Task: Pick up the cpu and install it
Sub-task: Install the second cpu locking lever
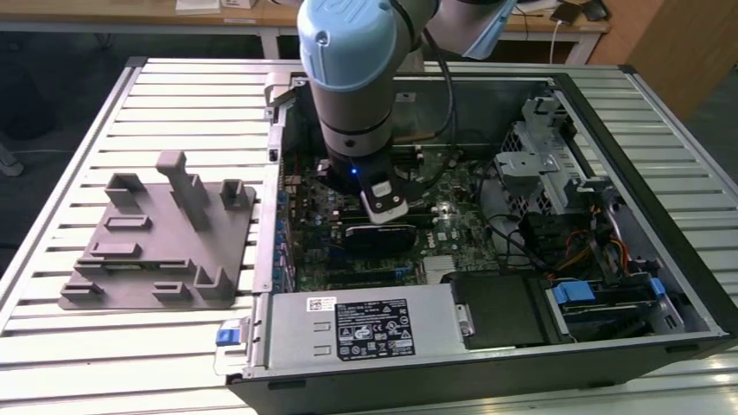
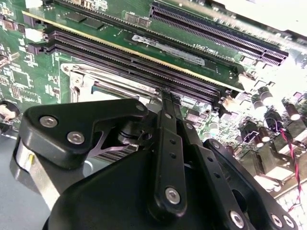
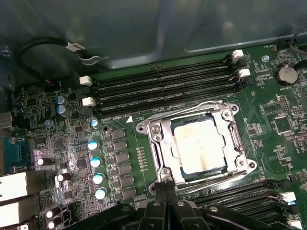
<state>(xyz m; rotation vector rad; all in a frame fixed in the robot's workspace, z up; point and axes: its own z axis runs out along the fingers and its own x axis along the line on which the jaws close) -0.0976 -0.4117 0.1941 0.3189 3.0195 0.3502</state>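
The cpu [image 3: 197, 143], a flat square chip with a silver top, lies inside the motherboard socket, and the socket's metal frame [image 3: 158, 132] surrounds it. My gripper [image 3: 167, 184] hangs just outside one edge of that frame, its two thin black fingers pressed together with nothing between them. In the second wrist view the gripper [image 2: 165, 96] points at the board beside the socket frame [image 2: 79, 79]. In the exterior view the gripper [image 1: 365, 201] is lowered into the open computer case [image 1: 645, 285] over the motherboard's middle.
Long black memory slots [image 3: 163, 81] run along both sides of the socket. Capacitors [image 3: 96, 163] stand close by. A grey fixture plate with upright posts [image 1: 162, 242] lies on the slatted table at the exterior view's left. Power supply [image 1: 363, 328], drive cage [image 1: 554, 156] and cables [image 1: 542, 242] crowd the case.
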